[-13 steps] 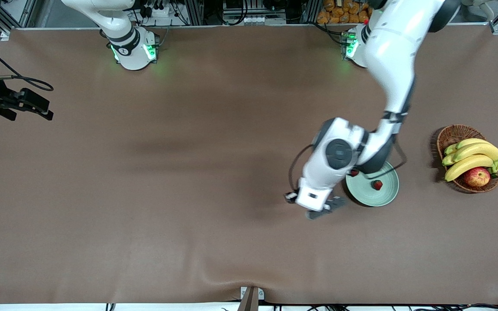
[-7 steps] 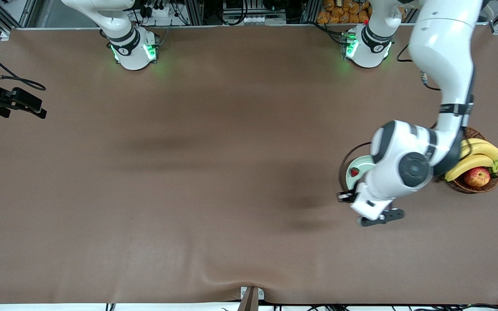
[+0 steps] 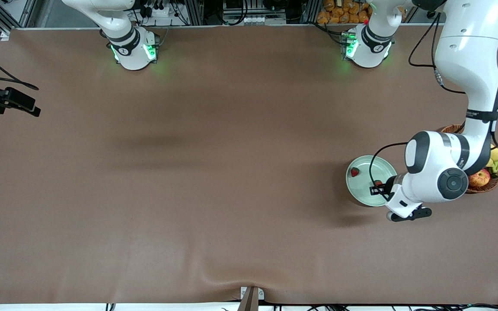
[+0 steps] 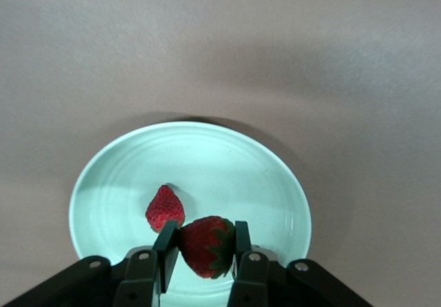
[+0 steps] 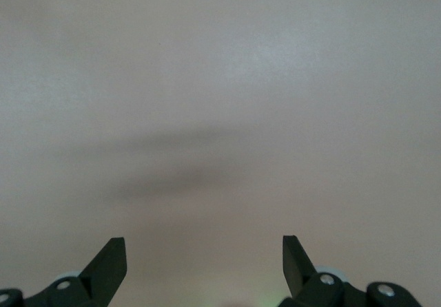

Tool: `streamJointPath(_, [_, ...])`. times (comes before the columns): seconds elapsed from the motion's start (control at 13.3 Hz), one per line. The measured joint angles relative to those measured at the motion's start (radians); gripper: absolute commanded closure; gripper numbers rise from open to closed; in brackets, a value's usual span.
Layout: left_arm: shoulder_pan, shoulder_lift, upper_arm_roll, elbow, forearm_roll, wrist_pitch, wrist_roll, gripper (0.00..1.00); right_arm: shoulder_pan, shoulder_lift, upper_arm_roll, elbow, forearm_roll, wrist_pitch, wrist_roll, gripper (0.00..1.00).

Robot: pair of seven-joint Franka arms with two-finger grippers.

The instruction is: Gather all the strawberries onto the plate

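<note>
Left gripper [image 4: 203, 248] is clamped on a strawberry [image 4: 207, 246] low in its wrist view, hanging over the mint plate [image 3: 363, 194] at the front view's right. Another berry [image 3: 355, 172] already lies on that plate. Right gripper [image 5: 204, 262] waits, fingers spread wide and empty, at the front view's left edge.

This is a robotics lab. Two white robot arms are bolted by their bases [image 3: 134, 51] along one edge of a wide desk [image 3: 188, 172] covered in plain brown cloth, green status lights glowing on each base. Aluminium frame rails [image 3: 197, 11], power strips and loose black cables [image 3: 422, 39] crowd the edge by the bases, and a camera mount [image 3: 251, 298] sits at the desk's near edge.
</note>
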Motion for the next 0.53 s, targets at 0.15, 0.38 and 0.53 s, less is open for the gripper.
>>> streamJointPath(0.15, [-0.001,0.002,-0.006,-0.021,0.000,0.019,0.000,0.00,0.001,0.000,0.004,0.000,-0.030,0.005,-0.001,0.00])
streamJointPath(0.38, [-0.001,-0.006,-0.007,-0.018,0.000,0.026,0.013,0.00,0.005,0.000,0.012,0.000,-0.036,0.008,-0.001,0.00])
streamJointPath(0.53, [0.008,-0.049,-0.006,-0.002,0.001,0.026,0.026,0.00,0.012,0.000,0.015,0.001,-0.030,0.013,-0.001,0.00])
